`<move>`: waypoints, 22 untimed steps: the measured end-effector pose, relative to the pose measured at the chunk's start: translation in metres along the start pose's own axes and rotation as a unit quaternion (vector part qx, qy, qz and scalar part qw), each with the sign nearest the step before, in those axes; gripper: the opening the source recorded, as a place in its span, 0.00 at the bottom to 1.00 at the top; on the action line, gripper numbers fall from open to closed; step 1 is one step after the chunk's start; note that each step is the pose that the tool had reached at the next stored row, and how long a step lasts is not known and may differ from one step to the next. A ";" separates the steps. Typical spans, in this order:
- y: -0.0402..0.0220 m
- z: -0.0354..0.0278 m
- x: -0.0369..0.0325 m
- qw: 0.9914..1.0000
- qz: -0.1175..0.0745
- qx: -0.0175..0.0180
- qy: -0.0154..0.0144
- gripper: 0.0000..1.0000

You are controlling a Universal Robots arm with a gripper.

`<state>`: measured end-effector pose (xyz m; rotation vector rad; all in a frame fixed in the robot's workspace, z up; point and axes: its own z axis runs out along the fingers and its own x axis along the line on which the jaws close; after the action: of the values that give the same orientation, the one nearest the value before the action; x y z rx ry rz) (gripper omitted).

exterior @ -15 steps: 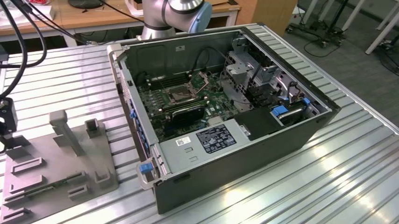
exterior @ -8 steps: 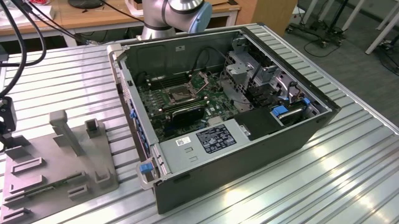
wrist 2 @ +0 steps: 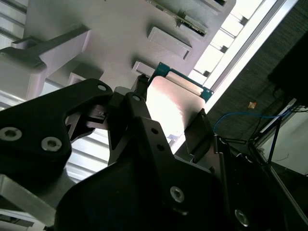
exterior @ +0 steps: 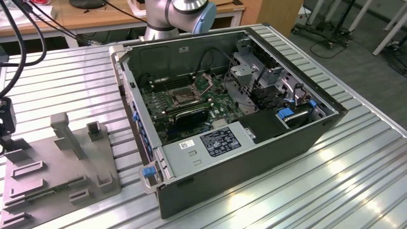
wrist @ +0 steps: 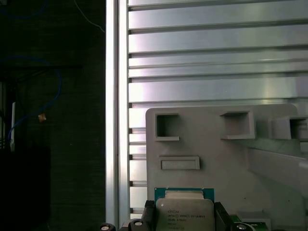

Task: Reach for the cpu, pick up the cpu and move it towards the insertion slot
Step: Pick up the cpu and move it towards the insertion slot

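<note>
The cpu (wrist 2: 168,101), a flat square chip with a silvery top and a green rim, sits between my gripper's two black fingers (wrist 2: 139,94), which press on its opposite edges. In the first wrist view the cpu (wrist: 185,214) hangs over the grey plastic tray (wrist: 216,159). In the exterior view my gripper (exterior: 5,121) is at the far left edge, above the tray's (exterior: 57,167) back corner. The insertion slot (exterior: 181,98), a silver-framed square socket on the green board, lies inside the open computer case (exterior: 254,157), well to the exterior view's right of the gripper.
The tray carries upright grey posts (exterior: 66,133) and several recesses (wrist: 167,127). The ribbed aluminium table (exterior: 330,191) ends at an edge rail (wrist: 117,96) close to the gripper. The case's raised walls ring the board. Black cables (exterior: 19,43) hang at the exterior view's left.
</note>
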<state>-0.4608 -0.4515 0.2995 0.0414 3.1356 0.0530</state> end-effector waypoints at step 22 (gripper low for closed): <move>0.0003 -0.0100 -0.0001 1.000 0.000 0.000 0.000 0.55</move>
<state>-0.4608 -0.4515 0.3095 0.0414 3.1356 0.0527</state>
